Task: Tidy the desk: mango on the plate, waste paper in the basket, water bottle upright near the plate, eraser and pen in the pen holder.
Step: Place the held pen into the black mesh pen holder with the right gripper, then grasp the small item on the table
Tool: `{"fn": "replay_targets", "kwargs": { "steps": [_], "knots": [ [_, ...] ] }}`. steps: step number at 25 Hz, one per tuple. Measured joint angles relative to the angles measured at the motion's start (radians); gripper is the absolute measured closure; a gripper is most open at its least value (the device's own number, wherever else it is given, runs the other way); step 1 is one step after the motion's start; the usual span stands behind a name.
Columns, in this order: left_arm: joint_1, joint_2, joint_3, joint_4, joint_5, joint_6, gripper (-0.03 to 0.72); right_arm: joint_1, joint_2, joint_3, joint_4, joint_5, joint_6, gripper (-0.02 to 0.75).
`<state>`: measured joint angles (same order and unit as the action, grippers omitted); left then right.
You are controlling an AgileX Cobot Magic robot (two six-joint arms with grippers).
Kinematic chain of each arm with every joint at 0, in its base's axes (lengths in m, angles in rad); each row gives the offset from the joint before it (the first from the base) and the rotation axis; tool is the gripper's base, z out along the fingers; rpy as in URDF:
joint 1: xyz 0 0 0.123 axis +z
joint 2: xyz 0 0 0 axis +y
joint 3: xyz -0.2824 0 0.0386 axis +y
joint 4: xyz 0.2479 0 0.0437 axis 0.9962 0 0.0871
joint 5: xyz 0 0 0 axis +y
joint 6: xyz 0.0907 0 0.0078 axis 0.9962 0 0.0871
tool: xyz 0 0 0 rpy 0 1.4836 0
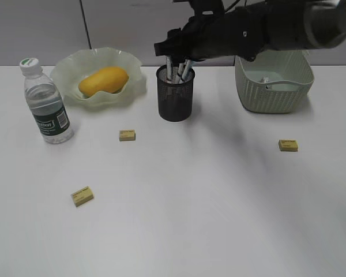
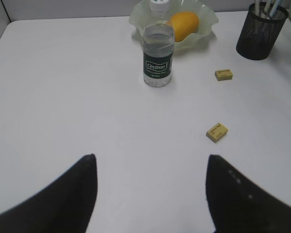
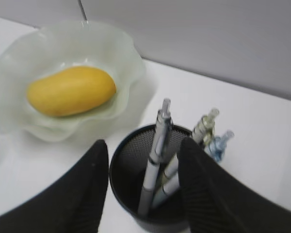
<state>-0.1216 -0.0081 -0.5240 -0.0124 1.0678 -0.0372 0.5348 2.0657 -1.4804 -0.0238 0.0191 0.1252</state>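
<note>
Right claw (image 3: 141,187) hangs directly over the pen holder (image 1: 175,94), black ribbed fingers spread about as wide as the cup's mouth, gripping nothing. Left claw (image 2: 150,194) is likewise spread and empty, high over bare white surface (image 2: 63,97), well short of the holder.

Left to right, relative to the pen holder:
- Water bottle (image 1: 45,103), far left: clear plastic, dark green label, white cap, upright, long axis vertical.
- Plate (image 1: 66,72), left and slightly behind: pale green, translucent, wavy rim. Mango (image 1: 103,80) lies in it, smooth yellow-orange oval, long axis roughly left-right.
- Two yellow rectangular erasers on the surface: one (image 1: 82,196) well forward-left, one (image 1: 127,135) just forward-left.
- Pen holder: black wire mesh, cylindrical, upright. Three pens (image 3: 155,155) stand in it, leaning.
- Basket (image 1: 274,86), right: sage-green, ribbed woven-look sides.
- Third eraser (image 1: 288,145), forward-right.
</note>
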Motion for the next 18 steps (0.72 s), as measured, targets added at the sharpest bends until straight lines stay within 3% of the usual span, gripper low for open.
{"fn": "replay_targets", "kwargs": {
  "steps": [9,13,18],
  "knots": [
    [0.000,0.000,0.000,0.000,0.000,0.000,0.159,0.000,-0.080,0.000,-0.007,0.588,-0.001,0.353],
    [0.000,0.000,0.000,0.000,0.000,0.000,0.159,0.000,-0.095,0.000,-0.007,0.733,-0.022,0.341],
    [0.000,0.000,0.000,0.000,0.000,0.000,0.159,0.000,-0.130,0.000,-0.007,0.860,-0.043,0.269]
  ]
}}
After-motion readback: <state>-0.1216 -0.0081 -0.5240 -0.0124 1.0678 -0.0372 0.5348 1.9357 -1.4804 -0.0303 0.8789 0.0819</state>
